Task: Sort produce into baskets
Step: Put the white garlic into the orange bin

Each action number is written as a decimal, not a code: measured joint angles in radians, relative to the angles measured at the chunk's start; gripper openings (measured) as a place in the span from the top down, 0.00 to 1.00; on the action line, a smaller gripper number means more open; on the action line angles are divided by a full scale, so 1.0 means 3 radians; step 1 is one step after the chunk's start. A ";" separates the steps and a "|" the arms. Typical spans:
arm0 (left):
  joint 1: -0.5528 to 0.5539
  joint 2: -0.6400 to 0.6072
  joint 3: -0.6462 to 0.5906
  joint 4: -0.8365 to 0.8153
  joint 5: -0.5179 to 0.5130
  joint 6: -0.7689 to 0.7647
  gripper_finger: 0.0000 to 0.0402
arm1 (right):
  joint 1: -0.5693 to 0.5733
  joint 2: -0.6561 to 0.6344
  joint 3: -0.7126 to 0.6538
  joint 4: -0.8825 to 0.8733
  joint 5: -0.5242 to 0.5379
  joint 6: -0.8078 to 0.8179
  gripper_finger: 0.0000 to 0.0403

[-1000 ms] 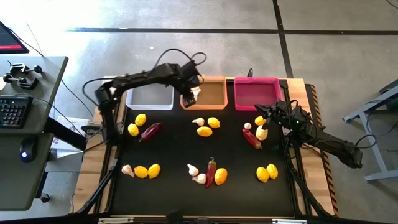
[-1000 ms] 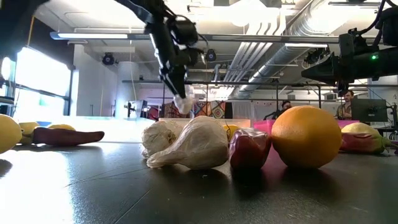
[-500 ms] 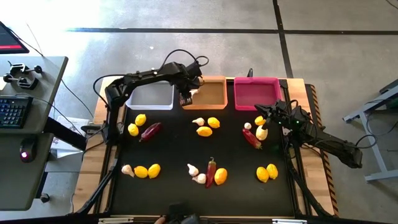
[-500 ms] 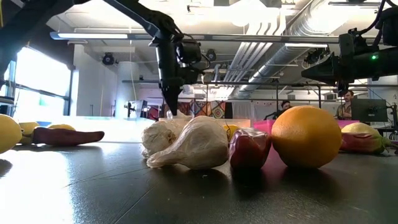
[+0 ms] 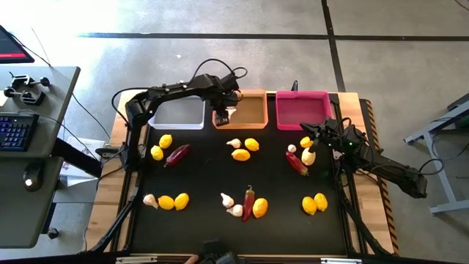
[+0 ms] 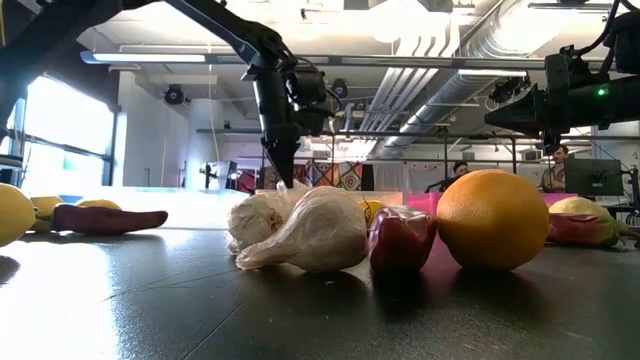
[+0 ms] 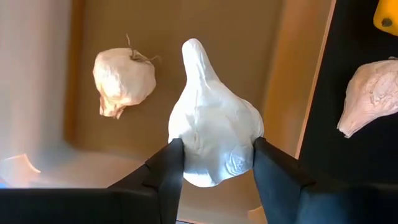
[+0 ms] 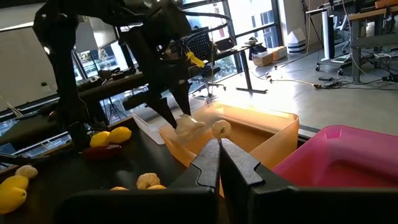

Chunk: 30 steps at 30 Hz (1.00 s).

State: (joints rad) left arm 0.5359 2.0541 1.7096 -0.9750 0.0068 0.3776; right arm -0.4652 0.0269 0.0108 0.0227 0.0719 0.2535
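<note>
Left wrist view: we see left gripper [image 7: 214,163] low in orange basket [image 7: 118,37], fingers [image 7: 168,171] partly spread, flanking garlic bulb [image 7: 214,134] on both sides; second garlic bulb [image 7: 123,79] lies on basket floor beside it. High view: we find that gripper at orange basket's left end, white basket [image 5: 177,114] left of it, pink basket [image 5: 301,110] right. Right gripper [image 5: 316,131] hovers near pink basket's near right corner, fingers pressed together, empty. Lemons [image 5: 251,144], chili peppers [image 5: 177,155] scattered across black tabletop [image 5: 205,172].
</note>
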 joint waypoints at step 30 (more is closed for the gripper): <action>-0.0228 -0.0228 -0.0430 0.1259 0.0036 -0.0025 0.53 | 0.0001 0.0004 0.0000 0.0000 -0.0002 0.0000 1.00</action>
State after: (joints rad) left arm 0.4676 1.9858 1.5805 -0.5973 0.0175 0.3701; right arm -0.4648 0.0280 0.0109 0.0227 0.0711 0.2535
